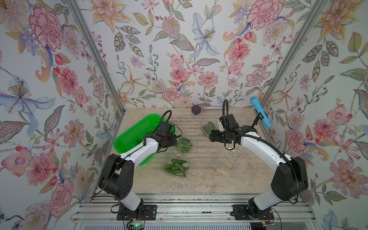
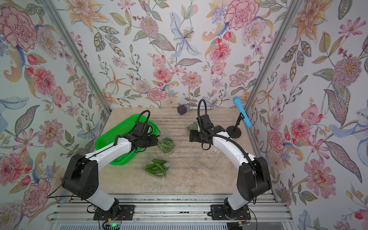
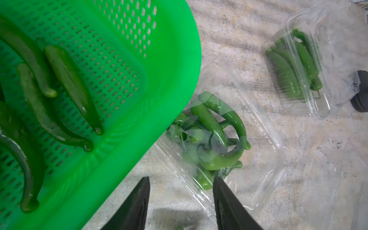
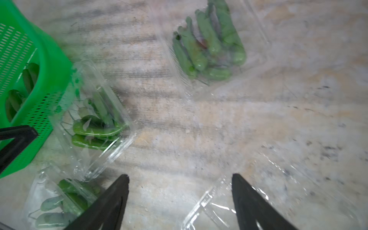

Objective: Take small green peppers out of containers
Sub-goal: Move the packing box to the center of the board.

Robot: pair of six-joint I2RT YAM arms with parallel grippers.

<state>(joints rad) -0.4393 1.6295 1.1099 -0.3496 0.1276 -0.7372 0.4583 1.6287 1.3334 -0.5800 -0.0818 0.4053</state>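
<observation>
Unpacking, partly done: a handful of small green peppers (image 3: 69, 83) lie in the green basket (image 1: 135, 131) at the left edge of the table (image 1: 199, 179). An empty box (image 1: 229, 159) of clear plastic lies toward the right edge, under my right arm. By my reading, that makes one box of four emptied. Three are left. The second box (image 1: 184, 145), full of curled peppers, lies just beside the basket on the side facing the table's middle. The third box (image 1: 176, 169) sits nearer the front edge, about halfway across. The fourth box (image 1: 209, 127) sits toward the back edge, close to my right wrist. I cannot tell from here whether their lids are latched. My left gripper (image 3: 181, 179) hangs over one end of the second box, its fingers apart with nothing between them. My right gripper (image 4: 180, 175) hovers above the table at the rim of the empty box, fingers spread wide, likewise holding nothing. I judge the job roughly a quarter done, since each remaining box has yet to be opened and tipped or picked clean into the basket.
</observation>
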